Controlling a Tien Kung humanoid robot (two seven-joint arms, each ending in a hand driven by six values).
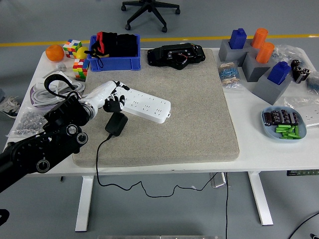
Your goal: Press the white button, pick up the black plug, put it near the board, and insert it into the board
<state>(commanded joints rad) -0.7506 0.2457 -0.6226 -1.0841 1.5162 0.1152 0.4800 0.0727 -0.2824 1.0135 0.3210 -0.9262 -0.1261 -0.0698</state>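
- Black plug [116, 124] sits on the grey mat [199, 114], just in front of the near end of the white power strip [145, 105], its cord [99, 164] trailing off the counter's [269, 149] front edge.
- My left hand [112, 102] is over that near end of the strip, fingers curled downward and holding nothing; the plug lies just below my fingertips, and I can't tell whether they touch it.
- I judge I'm between steps: either at the button on the strip's end or about to go for the plug. The button itself is hidden under my hand, so I can't say whether it has been pressed.
- Next move, as I see it: close my fingers around the plug's body, lift it, and turn its prongs toward a socket.
- My right hand is out of view.
- Around: a blue bin [113, 50] and a black device [175, 55] behind the strip, puzzle cubes [75, 48] and an orange [54, 52] at the far left, coiled cables [50, 89] beside my arm.
- Only the dangling cord seems likely to drag on the lift.
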